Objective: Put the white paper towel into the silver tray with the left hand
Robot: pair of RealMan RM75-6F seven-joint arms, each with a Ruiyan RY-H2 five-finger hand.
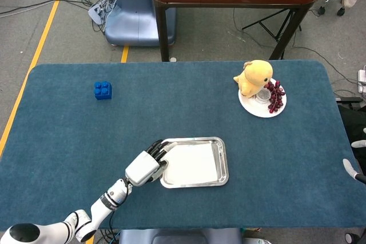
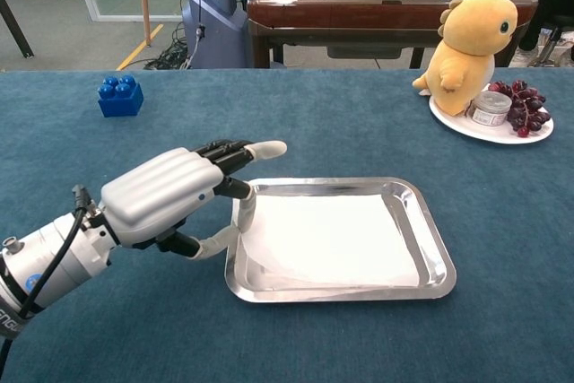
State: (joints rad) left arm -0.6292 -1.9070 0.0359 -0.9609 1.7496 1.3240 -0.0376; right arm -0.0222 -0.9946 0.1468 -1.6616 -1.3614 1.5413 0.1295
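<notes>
White paper towel [image 2: 327, 239] flat inside silver tray [image 2: 433, 244], just right of left hand [image 2: 166, 196]. Towel's near-left edge pinched between thumb and finger. Right hand [image 1: 354, 171] barely visible, state unclear.

**Colours on the blue table**

The table [image 2: 81, 329] wears a deep teal-blue cloth. A white paper towel [image 2: 327, 239] lies in a shiny silver tray [image 2: 430, 253]. The left hand [image 2: 166, 199] is silver-grey with black joints and pale fingertips [image 2: 267, 146]. A bright blue block [image 2: 120, 96], a yellow plush toy [image 2: 471, 38], dark red grapes [image 2: 522, 107] and a white plate [image 2: 466, 123] complete the palette.
</notes>
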